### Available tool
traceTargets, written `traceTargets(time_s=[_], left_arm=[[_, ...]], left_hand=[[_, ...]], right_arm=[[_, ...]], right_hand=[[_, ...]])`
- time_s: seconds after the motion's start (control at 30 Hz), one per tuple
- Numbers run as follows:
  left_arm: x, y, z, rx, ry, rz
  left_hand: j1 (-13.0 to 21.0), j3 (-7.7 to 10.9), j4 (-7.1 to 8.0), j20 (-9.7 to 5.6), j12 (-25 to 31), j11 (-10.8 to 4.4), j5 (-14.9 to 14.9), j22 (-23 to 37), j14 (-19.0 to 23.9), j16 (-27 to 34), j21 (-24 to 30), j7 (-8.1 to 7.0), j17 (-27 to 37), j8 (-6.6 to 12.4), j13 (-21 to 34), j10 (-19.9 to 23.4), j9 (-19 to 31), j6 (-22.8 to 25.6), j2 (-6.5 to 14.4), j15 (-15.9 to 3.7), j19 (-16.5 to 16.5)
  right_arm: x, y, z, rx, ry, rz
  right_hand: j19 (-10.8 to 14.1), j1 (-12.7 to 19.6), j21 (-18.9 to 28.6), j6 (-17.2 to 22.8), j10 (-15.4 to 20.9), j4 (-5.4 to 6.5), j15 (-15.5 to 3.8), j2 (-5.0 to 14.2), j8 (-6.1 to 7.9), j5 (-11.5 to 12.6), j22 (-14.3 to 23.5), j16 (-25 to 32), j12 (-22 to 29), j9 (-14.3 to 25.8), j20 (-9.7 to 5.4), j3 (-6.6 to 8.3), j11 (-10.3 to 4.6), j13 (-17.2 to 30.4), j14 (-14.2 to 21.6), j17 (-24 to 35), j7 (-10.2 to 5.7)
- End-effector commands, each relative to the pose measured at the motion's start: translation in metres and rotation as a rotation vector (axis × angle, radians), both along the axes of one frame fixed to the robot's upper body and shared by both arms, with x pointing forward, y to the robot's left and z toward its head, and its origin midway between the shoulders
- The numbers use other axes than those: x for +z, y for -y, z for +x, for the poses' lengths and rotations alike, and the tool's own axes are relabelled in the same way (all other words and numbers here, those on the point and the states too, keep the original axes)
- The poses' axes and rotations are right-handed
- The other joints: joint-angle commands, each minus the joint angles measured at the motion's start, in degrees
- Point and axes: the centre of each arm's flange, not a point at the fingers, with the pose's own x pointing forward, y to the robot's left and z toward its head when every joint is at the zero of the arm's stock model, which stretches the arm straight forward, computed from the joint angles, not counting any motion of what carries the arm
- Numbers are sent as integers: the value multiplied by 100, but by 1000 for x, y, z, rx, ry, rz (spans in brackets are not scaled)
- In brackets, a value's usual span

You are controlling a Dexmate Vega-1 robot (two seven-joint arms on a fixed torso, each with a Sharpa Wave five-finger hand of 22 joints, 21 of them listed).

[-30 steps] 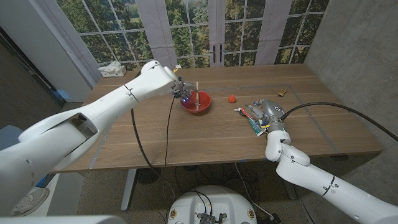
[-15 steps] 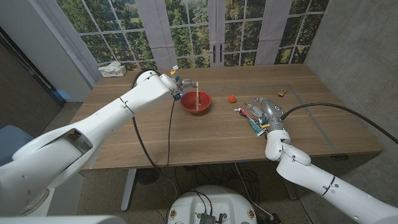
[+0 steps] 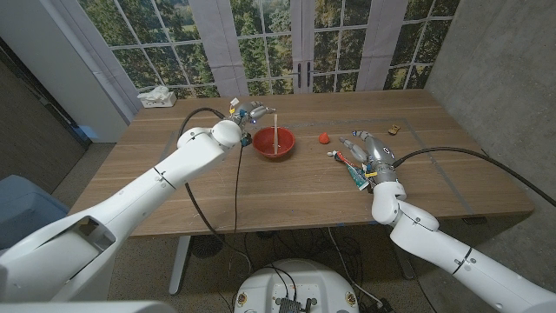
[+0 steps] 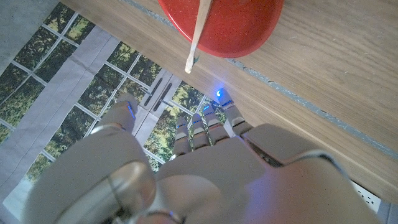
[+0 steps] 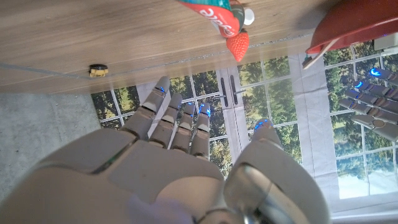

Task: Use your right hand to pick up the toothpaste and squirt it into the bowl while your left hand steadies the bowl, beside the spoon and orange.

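The toothpaste (image 3: 351,165), a soft, light tube best gripped mid-body, is lying right of the table's (image 3: 287,187) middle, where the right hand (image 3: 372,152) is being held open, empty.

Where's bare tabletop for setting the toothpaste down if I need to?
The near strip of table, in front of the red bowl, is bare. Crowded: around the right hand, where the toothpaste lies, with the small red fruit just beyond.
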Motion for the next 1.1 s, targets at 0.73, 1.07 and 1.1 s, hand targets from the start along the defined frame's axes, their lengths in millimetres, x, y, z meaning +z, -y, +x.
traceTargets(time_s=[0.73, 1.07, 1.1], left_arm=[[-41, -29, -26, -253, 226, -257], [-46, -28, -22, -326, 270, -309], [-47, -28, -22, -329, 275, -315]], left_hand=[[-310, 276, 83, -396, 193, -164, 49, 18, -67, 113, -350, 421, -89, 102, -29, 321, -12, 303, 560, -104, 269], [-505, 412, 351, -354, 207, -130, 73, 33, 21, 161, -417, 626, -57, 108, -26, 472, -8, 419, 765, -73, 371], [-517, 437, 386, -350, 212, -133, 79, 35, 36, 168, -418, 635, -55, 115, -26, 495, -7, 451, 780, -74, 386]], right_arm=[[14, 11, 18, 391, 49, 248], [20, 24, 28, 489, 77, 354], [21, 25, 29, 500, 80, 370]], right_hand=[[-236, -441, -266, -118, -83, 295, -171, 399, 65, -1, -27, 16, 95, -46, -362, 214, 1, -317, -377, -369, 137], [-223, -472, -286, -88, -44, 328, -151, 402, 77, -1, -29, 25, 108, -51, -369, 262, 41, -365, -366, -433, 189], [-218, -478, -289, -82, -31, 334, -148, 402, 79, -1, -29, 27, 112, -51, -372, 271, 61, -374, -363, -445, 197]])
